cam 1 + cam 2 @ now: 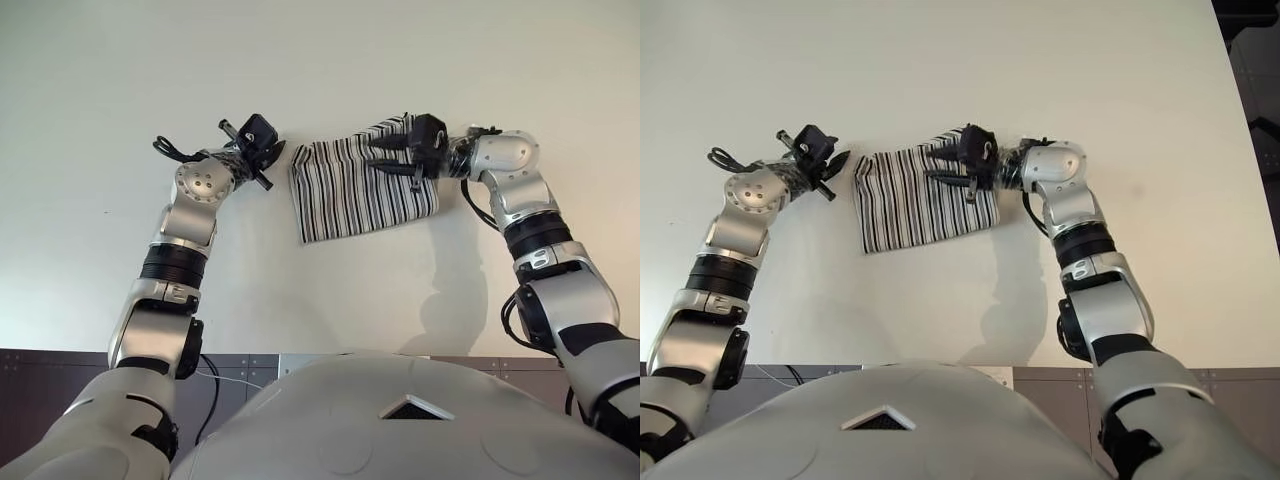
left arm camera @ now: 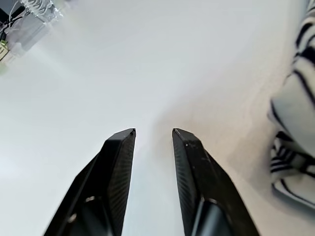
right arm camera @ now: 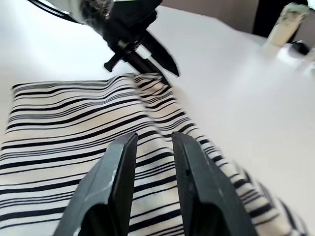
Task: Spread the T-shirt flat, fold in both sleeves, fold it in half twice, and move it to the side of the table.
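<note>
Left eye view: a black-and-white striped T-shirt (image 1: 355,195) lies folded into a compact rectangle on the white surface (image 1: 120,90), out in front of the robot and between its two arms.
T-shirt's long axis: it runs roughly left to right and is slightly tilted, with the right end a little farther from the robot.
Left hand (image 1: 275,167): it sits just beside the shirt's left short edge with its tips pointing toward the cloth. It is released, the two fingers are parted, and only bare surface shows between them.
Right hand (image 3: 154,135): it is over the shirt's far right part, pointing along the long axis toward the left hand. Its fingers stand a narrow gap apart with no cloth between them, so it holds nothing.
Key relation: the shirt lies to the right of the left hand and directly beneath the right hand. The right arm is therefore the nearer one.
Judged stage: the folds look finished, which leaves the move to the side of the surface.
Hidden: the right hand covers the shirt's far right corner. The tucked sleeves and inner layers are out of sight.
Hard to make out: whether the right fingertips touch the cloth or hang just above it.
</note>
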`<move>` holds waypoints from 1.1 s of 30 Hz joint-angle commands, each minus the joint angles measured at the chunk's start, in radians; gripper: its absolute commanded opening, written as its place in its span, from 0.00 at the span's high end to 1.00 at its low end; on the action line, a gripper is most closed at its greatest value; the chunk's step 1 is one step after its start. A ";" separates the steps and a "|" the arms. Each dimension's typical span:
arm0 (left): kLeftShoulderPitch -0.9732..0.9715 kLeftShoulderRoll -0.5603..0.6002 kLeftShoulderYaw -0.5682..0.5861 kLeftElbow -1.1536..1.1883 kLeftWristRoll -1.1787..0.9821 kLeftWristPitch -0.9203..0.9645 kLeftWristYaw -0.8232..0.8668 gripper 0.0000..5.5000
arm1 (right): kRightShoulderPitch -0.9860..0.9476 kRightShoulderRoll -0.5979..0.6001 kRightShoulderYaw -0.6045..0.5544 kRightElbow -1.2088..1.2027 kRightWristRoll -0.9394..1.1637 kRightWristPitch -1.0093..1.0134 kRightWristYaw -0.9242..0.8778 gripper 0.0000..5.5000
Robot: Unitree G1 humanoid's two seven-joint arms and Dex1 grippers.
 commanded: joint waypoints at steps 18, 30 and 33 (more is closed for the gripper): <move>-0.014 -0.029 0.135 -0.114 0.005 -0.139 0.164 0.75 | 0.086 -0.298 -0.463 0.615 0.094 0.390 -1.005 0.77; 0.093 -0.072 0.242 -0.346 -0.038 -0.110 0.281 0.75 | 0.074 -0.208 -0.527 0.184 0.079 -0.044 -1.080 0.77; 0.238 -0.165 0.298 -0.562 -0.047 -0.109 0.405 0.75 | 0.200 -0.114 -0.461 -0.290 0.100 -0.025 -1.057 0.77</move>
